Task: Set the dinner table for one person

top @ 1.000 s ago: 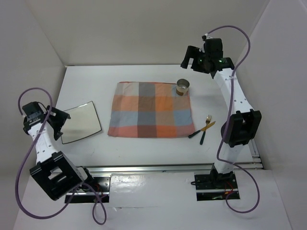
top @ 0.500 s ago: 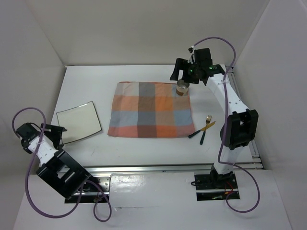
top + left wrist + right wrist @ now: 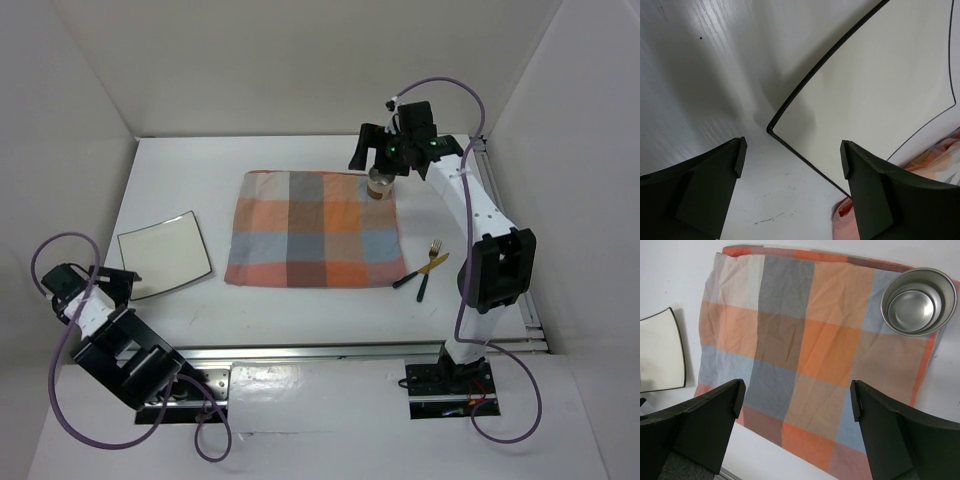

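The white table (image 3: 300, 305) is the floor of a white-walled enclosure and carries everything else, with a metal rail (image 3: 330, 352) along its near edge where the two arms are bolted. Roughly at its middle lies a checked cloth mat (image 3: 312, 228) in orange, grey and blue, lying flat with slight creases. Left of the mat and apart from it, a square white plate (image 3: 165, 255) with a thin dark rim sits on the bare table. The right tool (image 3: 797, 392) hangs over the far right of the mat with its jaws spread wide and nothing between them. The left tool (image 3: 792, 150) is low by the plate's near left corner, also wide open and empty. A metal cup (image 3: 918, 301) stands upright on the mat's far right corner. Just right of the mat a fork (image 3: 424, 285) and a knife (image 3: 408, 279) lie crossed on the table.
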Available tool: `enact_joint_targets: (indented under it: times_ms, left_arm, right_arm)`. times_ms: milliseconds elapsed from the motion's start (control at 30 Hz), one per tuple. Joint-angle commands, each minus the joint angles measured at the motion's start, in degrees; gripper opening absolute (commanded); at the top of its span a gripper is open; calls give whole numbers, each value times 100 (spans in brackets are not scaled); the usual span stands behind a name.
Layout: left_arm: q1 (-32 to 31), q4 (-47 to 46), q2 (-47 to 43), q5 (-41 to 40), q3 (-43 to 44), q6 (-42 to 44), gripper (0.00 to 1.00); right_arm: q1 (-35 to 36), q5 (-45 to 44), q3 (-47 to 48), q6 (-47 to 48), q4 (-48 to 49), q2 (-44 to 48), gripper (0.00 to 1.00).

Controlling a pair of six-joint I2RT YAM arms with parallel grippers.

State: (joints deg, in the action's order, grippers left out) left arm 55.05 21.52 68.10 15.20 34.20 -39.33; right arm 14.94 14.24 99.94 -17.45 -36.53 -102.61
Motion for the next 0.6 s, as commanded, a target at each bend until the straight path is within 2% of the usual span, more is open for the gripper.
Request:
enact_joint_targets:
  times_ms: [0,133,267,567]
  left_arm:
    - [41,-516,-42,-52,-106,-48,95]
    - [41,-885,159,158,-307,4,99]
    - [41,-1342,160,438,-571,-48,99]
    - [41,-2476,169,1247,-1107,-171,91]
  right_arm:
    - [71,-35,-9,14,67,145,100]
    - [71,-35,-10,14,67,145,100]
    - [132,-35,-10,14,67,92,100]
    - [185,17,-10,14,67,-14,100]
